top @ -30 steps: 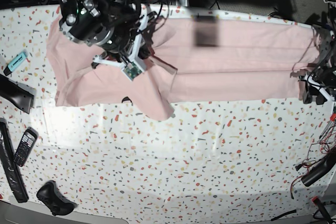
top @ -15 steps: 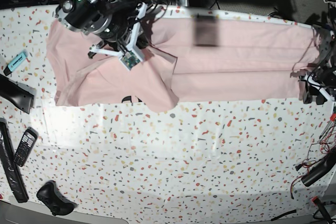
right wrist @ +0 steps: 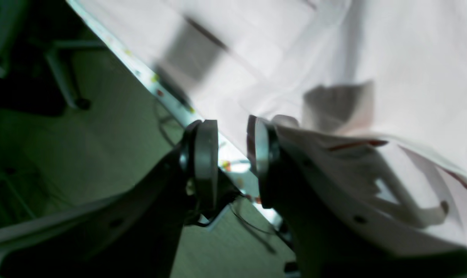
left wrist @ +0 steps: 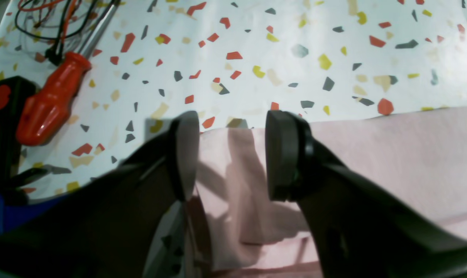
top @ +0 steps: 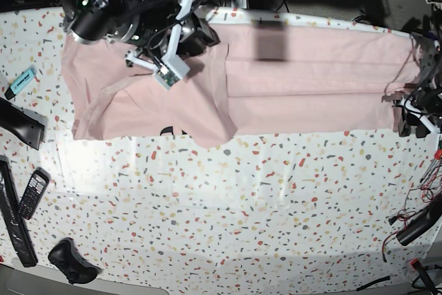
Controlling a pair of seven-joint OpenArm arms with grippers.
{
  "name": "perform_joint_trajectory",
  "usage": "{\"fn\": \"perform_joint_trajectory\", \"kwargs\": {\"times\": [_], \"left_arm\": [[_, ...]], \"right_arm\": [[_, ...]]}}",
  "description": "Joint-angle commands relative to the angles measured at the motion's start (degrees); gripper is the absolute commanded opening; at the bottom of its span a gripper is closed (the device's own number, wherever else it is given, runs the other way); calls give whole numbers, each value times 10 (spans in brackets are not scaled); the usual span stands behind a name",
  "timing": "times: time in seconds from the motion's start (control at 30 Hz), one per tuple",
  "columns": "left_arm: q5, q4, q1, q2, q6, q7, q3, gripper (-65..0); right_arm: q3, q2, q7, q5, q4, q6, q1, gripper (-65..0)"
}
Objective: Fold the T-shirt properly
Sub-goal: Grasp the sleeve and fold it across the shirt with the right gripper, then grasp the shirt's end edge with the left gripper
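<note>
The pale pink T-shirt [top: 311, 81] lies spread along the far side of the table, its left part folded over with a crease edge [top: 224, 88]. A bit of black lettering [top: 169, 130] peeks out at the front hem. My right gripper [top: 199, 32] is at the shirt's far edge; in the right wrist view [right wrist: 231, 154] its jaws stand a narrow gap apart with nothing seen between them, the shirt [right wrist: 391, 58] beside them. My left gripper [top: 409, 119] is at the shirt's right end. It is open [left wrist: 233, 154], jaws either side of a flap of the shirt [left wrist: 233, 173].
A red screwdriver [left wrist: 48, 100] and cables lie beside the left gripper. A phone [top: 32, 193], a black controller [top: 69, 260], a teal object [top: 22, 81] and black bars sit at the table's left. A dark rectangular patch [top: 271, 41] shows on the shirt. Wires hang at the right edge.
My right arm has moved toward the far edge of the table, drawing the folded flap up and right. The flap now lies flatter. The left arm has not moved.
</note>
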Motion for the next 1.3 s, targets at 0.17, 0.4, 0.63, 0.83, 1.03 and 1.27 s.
{"fn": "perform_joint_trajectory", "kwargs": {"times": [0.17,0.4,0.63,0.83,1.03,1.27], "left_arm": [[-7,10,-9,-11,1,-11,-4,-384],[-25,10,-2,-12,3,-11,-24,-383],[-110,10,48,-11,-13,33,-141,-383],[-185,9,120,-11,-55,45,-192,-383],[-195,-17,122,11,-78,63,-192,-383],[-214,-60,104,28,-95,72,-191,-384]], "right_arm": [[59,2,49,18,31,5,6,-485],[137,2,64,17,35,5,7,-485],[205,2,64,17,35,5,7,-485],[218,2,62,17,35,5,7,-485],[218,2,48,13,35,5,7,-485],[225,2,43,13,35,5,7,-485]]}}
